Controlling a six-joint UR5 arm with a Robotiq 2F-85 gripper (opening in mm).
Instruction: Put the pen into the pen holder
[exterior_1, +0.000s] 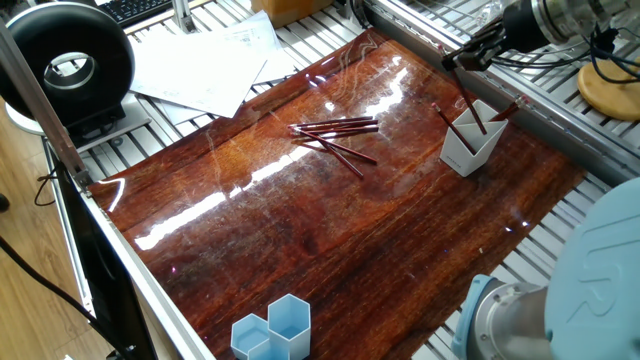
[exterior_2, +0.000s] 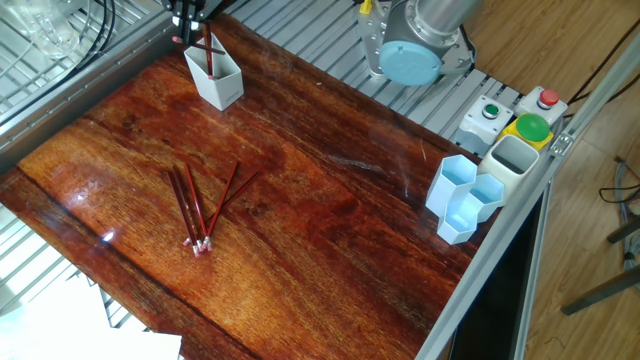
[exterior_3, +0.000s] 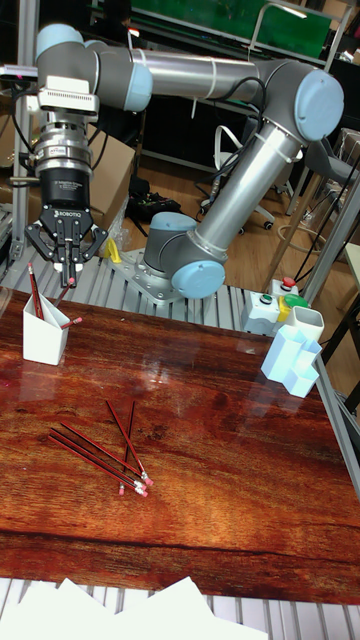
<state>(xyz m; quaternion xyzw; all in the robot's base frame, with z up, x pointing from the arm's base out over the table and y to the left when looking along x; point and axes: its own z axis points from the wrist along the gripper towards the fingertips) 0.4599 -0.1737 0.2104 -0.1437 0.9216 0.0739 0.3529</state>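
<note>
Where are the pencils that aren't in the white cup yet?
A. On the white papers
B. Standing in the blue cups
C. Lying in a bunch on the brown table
C: the loose pencils lie bunched together flat on the table, away from the white cup and the blue cups.

White pen holder (exterior_2: 216, 80) with pens (exterior_2: 208, 50) at the table's (exterior_2: 330, 200) far corner (loose pens (exterior_2: 200, 205) mid-table).

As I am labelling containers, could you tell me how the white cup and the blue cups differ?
The white angular plastic cup stands alone and holds pencils; the light blue hexagonal cups are clustered, no pencils showing. The white one has flat sides and a slanted rim; the blue are six-sided. Both stand upright at the table's edges.
</note>
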